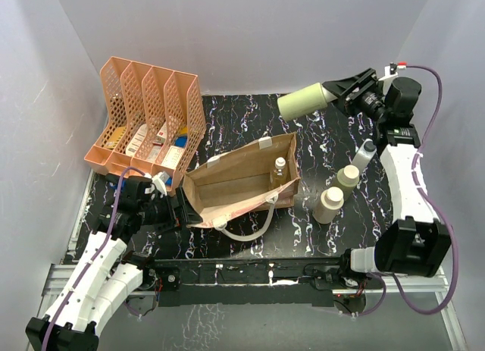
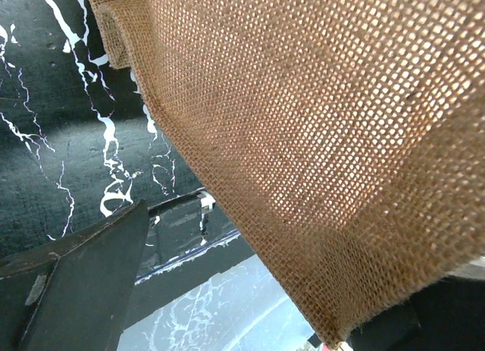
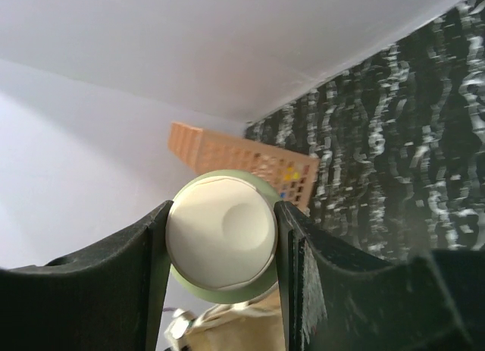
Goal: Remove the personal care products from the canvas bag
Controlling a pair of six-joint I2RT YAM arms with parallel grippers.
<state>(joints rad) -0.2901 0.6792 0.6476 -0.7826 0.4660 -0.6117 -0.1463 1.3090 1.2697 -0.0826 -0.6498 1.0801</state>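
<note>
Tan, coarse weave fills the left wrist view: the canvas bag (image 2: 318, 139) sits right against the left gripper (image 1: 173, 211) at its near-left end. One dark finger (image 2: 76, 290) shows beside the cloth, but that gripper is wide open and does not pinch the fabric. The bag rests on the black marbled surface (image 1: 242, 116) with its mouth open to the overhead camera. It looks soft and floppy, likely to slide or fold unless its end is held.

Inside, toward the right end, stands a small clear bottle (image 1: 280, 169) with a white cap. It is probably light and smooth, so best taken across the body just under the cap.

Just right of the bag stand a beige bottle (image 1: 330, 205), a second beige bottle (image 1: 348, 177) and a slim white-grey bottle (image 1: 364, 155), close together.

Farther back, the right gripper (image 3: 221, 245) is closed on a pale green bottle (image 1: 307, 102), held sideways in the air with its round cream end between the fingers. An orange rack (image 1: 148, 112) stands at the far left.
</note>
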